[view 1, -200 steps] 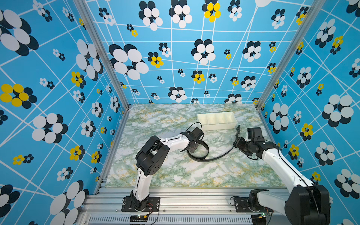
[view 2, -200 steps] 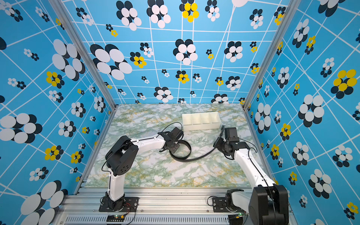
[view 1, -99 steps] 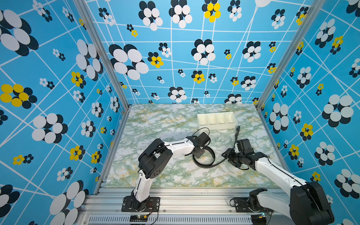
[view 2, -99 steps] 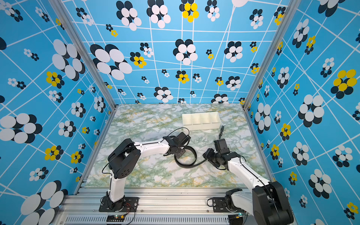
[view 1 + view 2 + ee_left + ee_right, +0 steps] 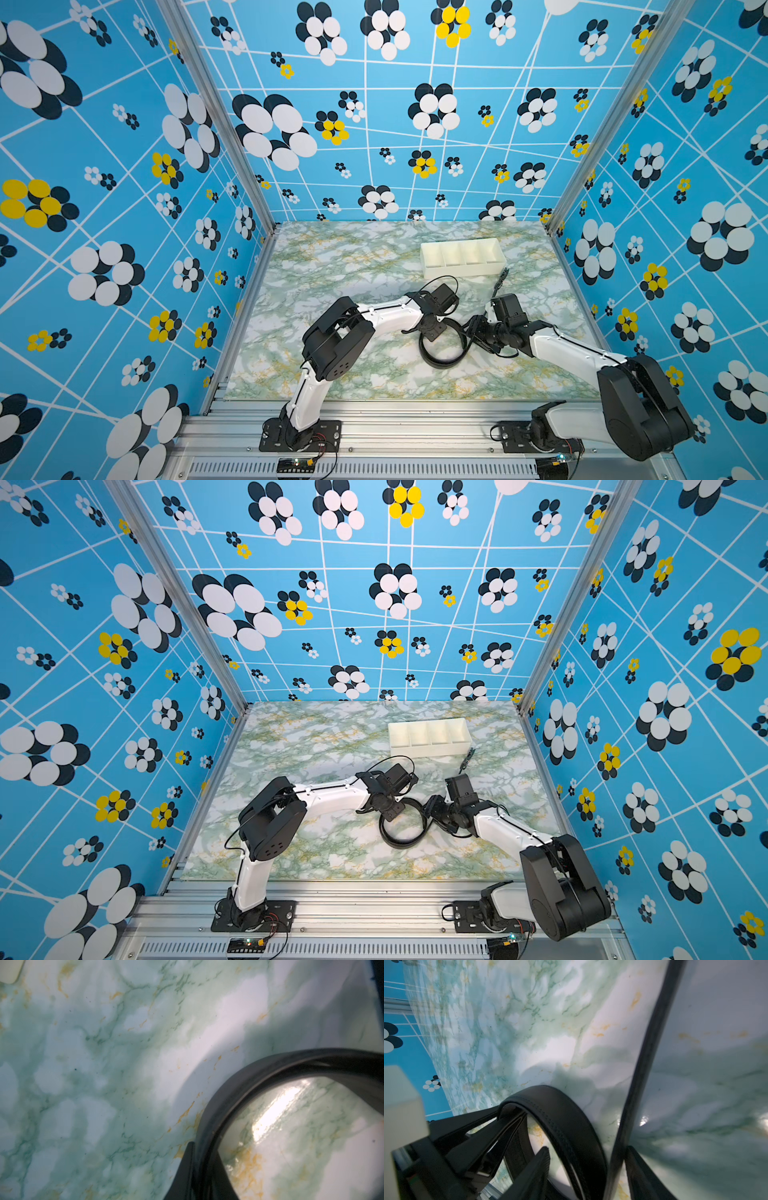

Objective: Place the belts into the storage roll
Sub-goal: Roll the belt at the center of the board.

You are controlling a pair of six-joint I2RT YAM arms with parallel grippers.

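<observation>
Likely light and springy, the belt stands coiled mid-tabletop, short of the tray, the left gripper pinching its flat wall, the soundest hold, while the right gripper straddles it, jaws apart.

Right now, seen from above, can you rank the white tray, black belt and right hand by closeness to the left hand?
In a top view:
1. Black belt: pinched in the left hand.
2. Right hand: beside it, across the loop.
3. White tray: farthest, well behind both hands.
</observation>
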